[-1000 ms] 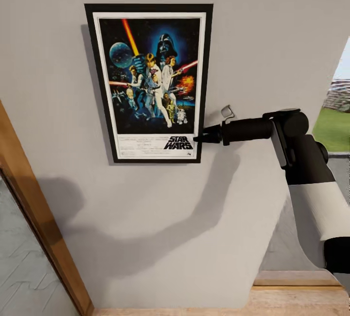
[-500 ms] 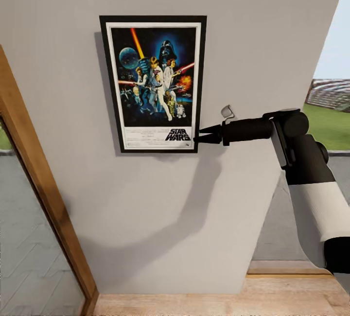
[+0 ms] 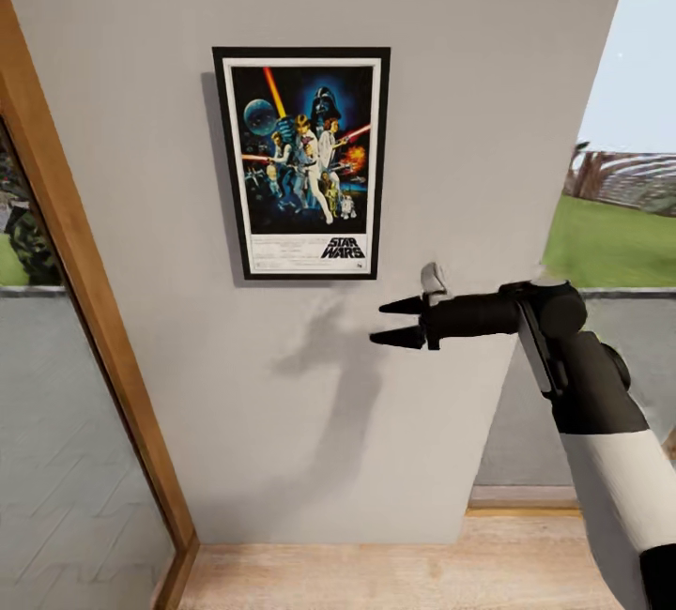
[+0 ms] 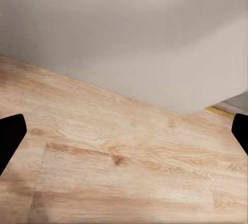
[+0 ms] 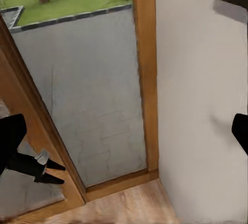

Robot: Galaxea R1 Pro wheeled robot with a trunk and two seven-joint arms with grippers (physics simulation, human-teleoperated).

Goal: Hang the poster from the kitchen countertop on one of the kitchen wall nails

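Leftmost, a wooden door frame (image 3: 89,310) edges the grey wall (image 3: 469,75), on which the poster (image 3: 302,162) hangs upright and flat, while below and right of it the right gripper (image 3: 394,321) hovers empty with fingers spread, and the left gripper (image 4: 124,131) likewise gapes over wooden floor (image 4: 124,172).

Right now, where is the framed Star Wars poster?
In the head view, the black-framed Star Wars poster hangs on the grey wall, above and left of the right arm's open black tool.
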